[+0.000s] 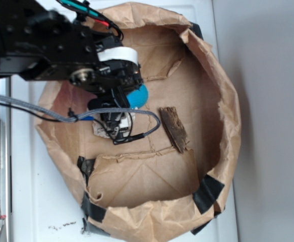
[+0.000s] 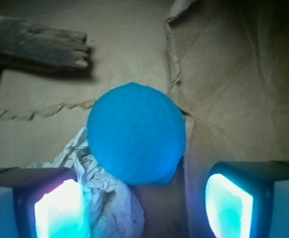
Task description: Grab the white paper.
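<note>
The black gripper (image 2: pixel 144 203) hangs low inside the brown paper bag, its two fingers (image 2: pixel 60 208) set apart with nothing clamped between them. The landmark for this record is the round blue ball (image 2: pixel 136 133), which rests on the creased paper floor just ahead of the fingertips in the wrist view. The crumpled off-white wad of paper (image 2: pixel 102 186) lies against the ball's lower left side, apparently touching it, and runs down beside and partly behind the left-hand finger in that view; its surface is wrinkled and irregular. From the exterior view only a pale corner of the wad (image 1: pixel 100 131) shows beneath the arm, and the ball (image 1: pixel 138 96) appears as a blue patch at the edge of the wrist housing; the rest of both is hidden, so the exact contact between finger and wad cannot be confirmed. A flat, dark, rough-surfaced strip, possibly bark or wood (image 1: pixel 174 129), lies well apart from the ball, beyond it as seen from the wrist. A grey braided cable (image 1: pixel 36 108) loops from the arm down past the ball.
</note>
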Robot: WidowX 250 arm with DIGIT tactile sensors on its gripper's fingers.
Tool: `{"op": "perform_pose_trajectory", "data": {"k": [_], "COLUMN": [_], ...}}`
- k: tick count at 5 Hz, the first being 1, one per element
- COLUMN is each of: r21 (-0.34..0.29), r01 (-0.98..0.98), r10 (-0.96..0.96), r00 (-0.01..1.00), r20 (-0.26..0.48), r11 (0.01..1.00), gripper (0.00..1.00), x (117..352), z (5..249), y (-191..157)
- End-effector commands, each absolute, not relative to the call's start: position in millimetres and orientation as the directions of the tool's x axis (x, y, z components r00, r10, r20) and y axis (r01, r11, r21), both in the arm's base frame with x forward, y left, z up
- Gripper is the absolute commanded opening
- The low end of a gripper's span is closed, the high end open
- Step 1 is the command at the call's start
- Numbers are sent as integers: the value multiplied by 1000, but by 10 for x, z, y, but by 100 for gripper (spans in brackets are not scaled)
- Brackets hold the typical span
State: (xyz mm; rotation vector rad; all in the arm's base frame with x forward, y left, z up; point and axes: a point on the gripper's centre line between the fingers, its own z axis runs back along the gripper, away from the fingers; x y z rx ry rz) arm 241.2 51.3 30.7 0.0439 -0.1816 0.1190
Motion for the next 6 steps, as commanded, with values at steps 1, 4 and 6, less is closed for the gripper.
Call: {"op": "perform_pose_trajectory", "data": {"k": [1,4,6], "r21": [-33,-131,-177], "r01": [-77,-124,-81], "r10": [82,150,119], "r00": [982,965,970], "r20": [172,213,213], "r11": [996,984,981], "gripper": [100,100,100], "x": [2261,2216,2134], "z": [514,942,718], "y": [459,544,273]}}
